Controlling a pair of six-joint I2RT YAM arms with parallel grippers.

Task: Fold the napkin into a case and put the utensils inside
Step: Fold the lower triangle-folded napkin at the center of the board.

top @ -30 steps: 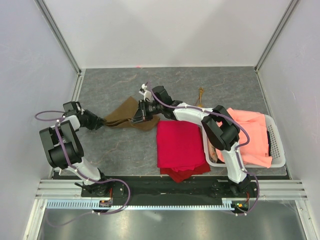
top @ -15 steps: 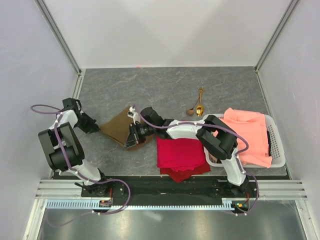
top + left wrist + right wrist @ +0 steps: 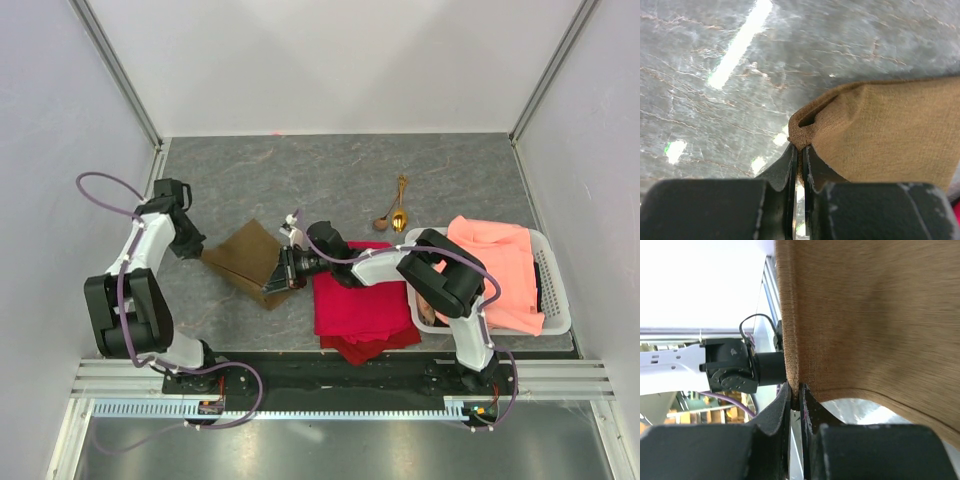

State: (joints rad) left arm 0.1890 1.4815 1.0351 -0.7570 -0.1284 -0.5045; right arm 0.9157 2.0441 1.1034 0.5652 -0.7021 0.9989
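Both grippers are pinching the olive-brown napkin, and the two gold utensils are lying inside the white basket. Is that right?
Not quite. The utensils lie on the bare table, just outside the white basket, as the top external view shows. The rest holds: the left gripper and the right gripper are both shut on the napkin.

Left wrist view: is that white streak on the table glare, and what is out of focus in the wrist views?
Left wrist: yes, glare streaks the table, which looks soft, while the napkin weave is sharp. Right wrist: the napkin softens toward the right; the upper-left background is blown out white. Top external: even light on the table.
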